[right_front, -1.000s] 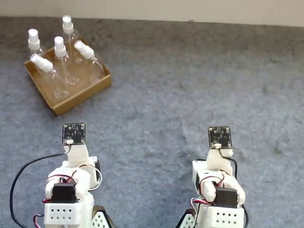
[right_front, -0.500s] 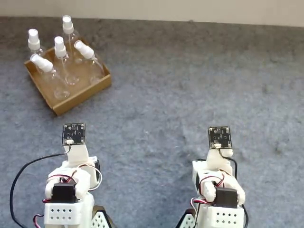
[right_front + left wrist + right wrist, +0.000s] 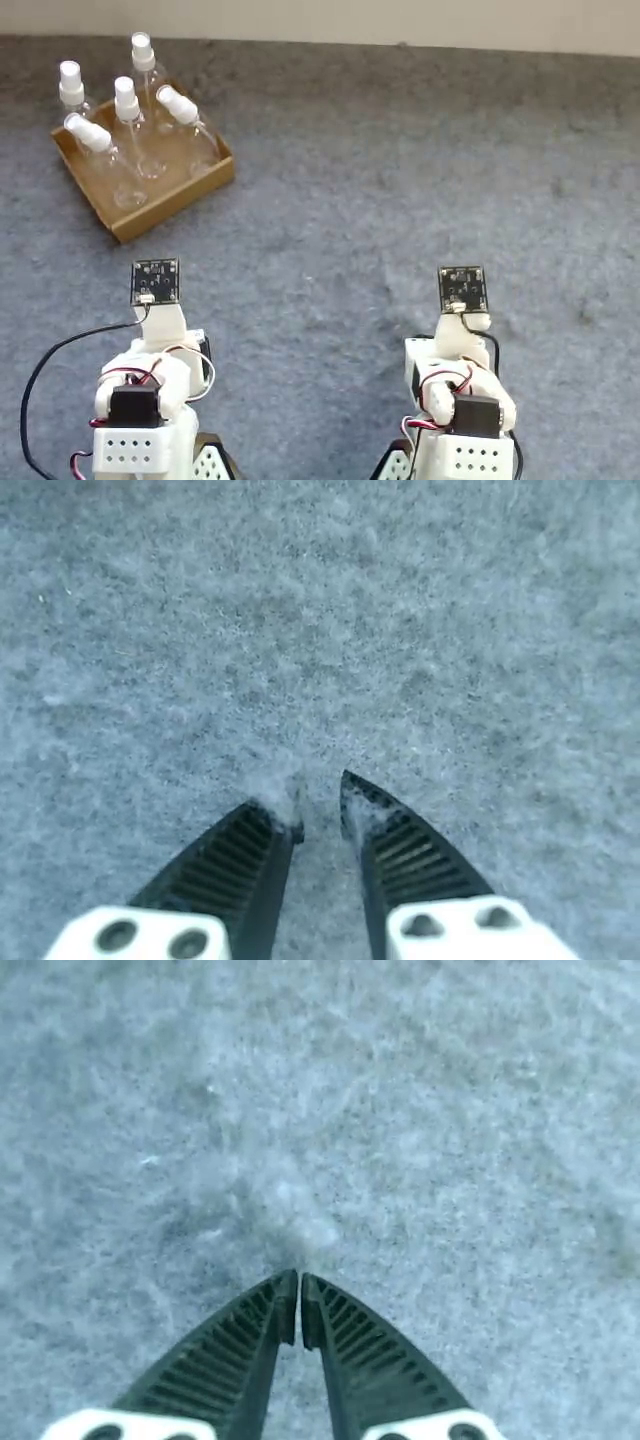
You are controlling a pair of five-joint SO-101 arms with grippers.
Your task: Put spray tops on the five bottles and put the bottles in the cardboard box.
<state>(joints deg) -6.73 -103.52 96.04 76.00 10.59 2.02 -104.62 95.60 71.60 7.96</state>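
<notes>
**Five bottles (image 3: pixel 130 130) boxed, arms parked**

Capped with spray tops (image 3: pixel 126 97), they stand in the cardboard box (image 3: pixel 170 207) at the table's (image 3: pixel 400 180) far left corner, so the work looks finished. By the near edge, the left pincer (image 3: pixel 320 810) rests shut and the right pincer (image 3: pixel 300 1305) clenched, both empty.

Left hand (image 3: pixel 318 805) shut, right hand (image 3: pixel 299 1305) closed tight.

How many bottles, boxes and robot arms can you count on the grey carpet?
bottles: 5
box: 1
robot arms: 2
Total: 8
</notes>
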